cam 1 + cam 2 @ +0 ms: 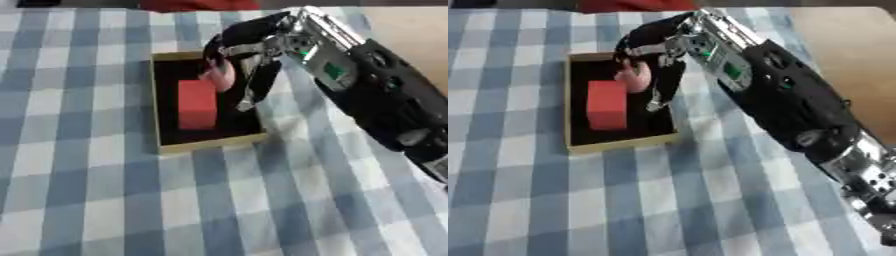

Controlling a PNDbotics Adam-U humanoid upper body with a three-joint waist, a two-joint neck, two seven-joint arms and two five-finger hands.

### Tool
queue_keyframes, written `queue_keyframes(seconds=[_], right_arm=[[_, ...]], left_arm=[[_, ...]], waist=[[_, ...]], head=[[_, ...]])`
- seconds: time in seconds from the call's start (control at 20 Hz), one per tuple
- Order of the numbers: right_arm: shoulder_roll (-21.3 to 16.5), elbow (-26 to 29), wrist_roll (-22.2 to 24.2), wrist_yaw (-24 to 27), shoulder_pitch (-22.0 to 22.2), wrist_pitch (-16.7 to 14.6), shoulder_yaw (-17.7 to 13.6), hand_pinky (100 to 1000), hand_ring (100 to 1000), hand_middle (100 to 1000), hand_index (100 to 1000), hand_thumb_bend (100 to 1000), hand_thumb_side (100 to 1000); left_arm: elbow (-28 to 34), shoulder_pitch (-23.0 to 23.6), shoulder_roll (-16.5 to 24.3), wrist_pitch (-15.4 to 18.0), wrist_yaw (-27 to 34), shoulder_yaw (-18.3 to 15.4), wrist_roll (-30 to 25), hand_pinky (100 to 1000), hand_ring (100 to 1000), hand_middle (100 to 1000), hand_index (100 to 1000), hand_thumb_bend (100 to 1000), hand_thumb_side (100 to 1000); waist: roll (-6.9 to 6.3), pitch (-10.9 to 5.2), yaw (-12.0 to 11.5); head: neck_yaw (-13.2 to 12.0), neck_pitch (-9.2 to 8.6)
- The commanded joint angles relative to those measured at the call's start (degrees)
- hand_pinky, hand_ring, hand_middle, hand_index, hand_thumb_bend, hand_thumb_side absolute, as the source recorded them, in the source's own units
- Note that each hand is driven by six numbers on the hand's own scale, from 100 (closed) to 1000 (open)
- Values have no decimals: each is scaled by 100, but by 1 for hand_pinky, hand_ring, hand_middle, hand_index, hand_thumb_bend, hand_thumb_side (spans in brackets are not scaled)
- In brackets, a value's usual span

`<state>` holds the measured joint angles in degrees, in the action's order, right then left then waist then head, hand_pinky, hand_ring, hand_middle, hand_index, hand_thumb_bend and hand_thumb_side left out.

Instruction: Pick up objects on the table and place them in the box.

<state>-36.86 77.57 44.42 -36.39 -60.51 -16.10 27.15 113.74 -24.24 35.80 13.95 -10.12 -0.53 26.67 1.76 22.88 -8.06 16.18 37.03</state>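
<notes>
Left eye view. Your right hand [249, 60]: black shell with silver joints, fingers curled down over the box's far right part, pinching a small pink object [220, 76]. The object is rounded and smooth-looking; your fingers cover much of it, so its full shape cannot be made out, nor whether it touches the box floor. Box [156, 100]: shallow, rectangular, with a pale tan rim like card or wood and a flat black lining. Its right wall is hidden behind your fingers. Red block [198, 104]: matte, rectangular, lying lengthwise on the lining just left of the pink object. Tablecloth [96, 200]: soft fabric, blue and white checks, lying flat under the box. Your forearm [376, 100]: black housing with a green panel and a small green light near the wrist, cut off at the right edge. A red shape [197, 4] at the far edge is cropped by the top of the frame; you cannot tell what it is.

Right eye view. Same items, shifted leftwards. Here your forearm shows further down to a silver jointed section [868, 175] near the lower right corner. The bare tan surface [842, 35] beyond the cloth's right edge is plain and smooth. The box's near rim shows whole. Your left hand appears in neither view.
</notes>
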Motion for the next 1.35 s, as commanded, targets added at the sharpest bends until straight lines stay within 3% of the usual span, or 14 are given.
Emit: queue_keyframes(seconds=[0.05,0.3,0.65,1.0,1.3,1.35], right_arm=[[-69,6,120,-7,-119,-99,-96,766,833,853,916,512,348],[-80,123,143,91,-134,-102,-193,765,826,843,913,500,349],[-235,648,-147,385,-89,177,-470,730,784,807,887,449,350],[-767,2069,-532,1224,238,628,-1101,712,750,787,877,389,340],[-1348,3366,-1197,1577,892,1072,-1790,715,733,783,886,331,386],[-1428,3525,-1372,1608,1019,1140,-1911,712,728,778,880,342,359]], left_arm=[[86,-44,98,-5,12,-28,2,858,857,770,856,100,849],[86,-34,97,-8,14,-34,4,858,857,770,856,100,847],[86,-16,100,-6,4,-50,14,859,857,769,855,100,845],[86,14,114,-2,-23,-85,59,859,857,769,855,100,844],[86,35,137,4,-52,-113,97,860,855,769,855,100,844],[86,39,139,7,-58,-119,102,860,855,769,855,100,843]], waist=[[-25,-152,7],[-41,-164,26],[-54,-182,60],[-61,-184,116],[-85,-173,157],[-91,-171,162]], head=[[-1,47],[-9,53],[-34,22],[-170,4],[-312,1],[-336,-2]])
